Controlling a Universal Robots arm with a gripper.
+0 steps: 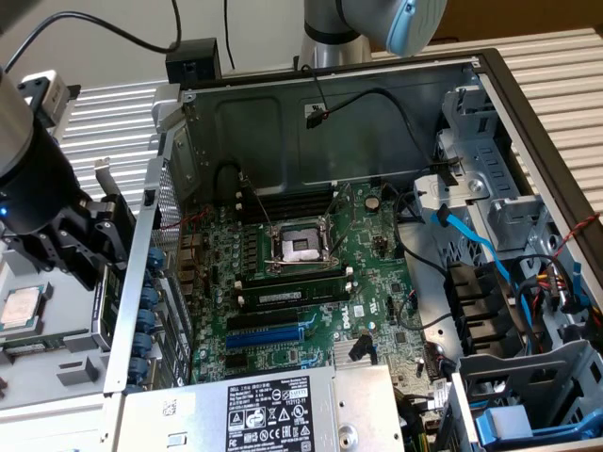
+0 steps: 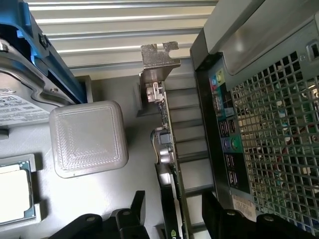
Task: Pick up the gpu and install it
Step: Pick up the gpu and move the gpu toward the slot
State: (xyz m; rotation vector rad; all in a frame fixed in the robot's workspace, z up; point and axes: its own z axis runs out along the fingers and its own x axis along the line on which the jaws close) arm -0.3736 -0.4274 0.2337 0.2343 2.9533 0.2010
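Gripper [image 2: 173, 220]: fingers spread wide, nothing held | gpu [image 2: 167, 149]: on edge just outside case [image 1: 283, 122], exterior view's left | relation: card lines up between fingers, long axis crosswise to their closing line

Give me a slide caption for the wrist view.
Open gripper straddling the edge-on gpu, not yet closed, beside the computer case.

gpu [image 2: 168, 159]: green board edge, silver bracket; shroud possibly black. Motherboard [image 1: 377, 247] green.
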